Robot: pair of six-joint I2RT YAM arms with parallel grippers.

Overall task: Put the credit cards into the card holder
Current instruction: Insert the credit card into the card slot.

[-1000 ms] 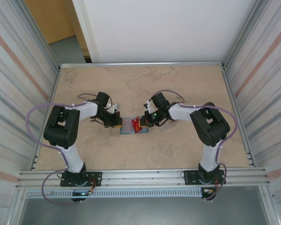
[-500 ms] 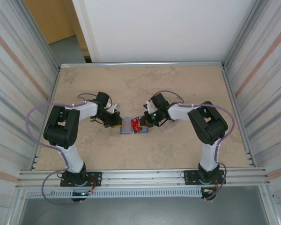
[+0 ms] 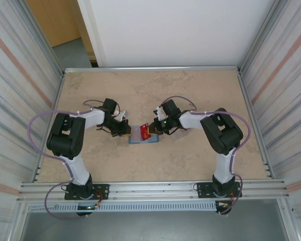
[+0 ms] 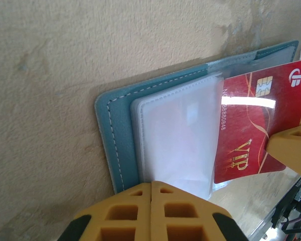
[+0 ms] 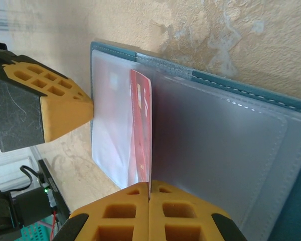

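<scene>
We see the card holder (image 4: pixel 110 133) lying open & flat on the tabletop (image 3: pixel 190 95), at the centre of the top view. It's teal w/ white stitching, and a clear sleeve (image 4: pixel 175 140) lies on its inner face. In the left wrist view the holder runs from mid-frame to the upper right.

The right fingers (image 5: pixel 115 221) are clamped on one red credit card (image 4: pixel 251 130). In the right wrist view the card stands on edge, nearly upright, over the middle of the holder. Its lower end disappears into the seam btwn the two yellow fingers at bottom centre. In the left wrist view the card faces us at the right of frame, w/ a gold chip, a white logo & "VIP" on it. Its left edge meets the open side of the clear sleeve; whether it's inside, we can't tell.

The left fingers (image 4: pixel 125 216) are pressed together, no gap, at bottom centre of their own view, right at the sleeve's near edge. In the right wrist view their tip touches the sleeve's edge at the left of frame. Whether they pinch the sleeve, we can't tell.
</scene>
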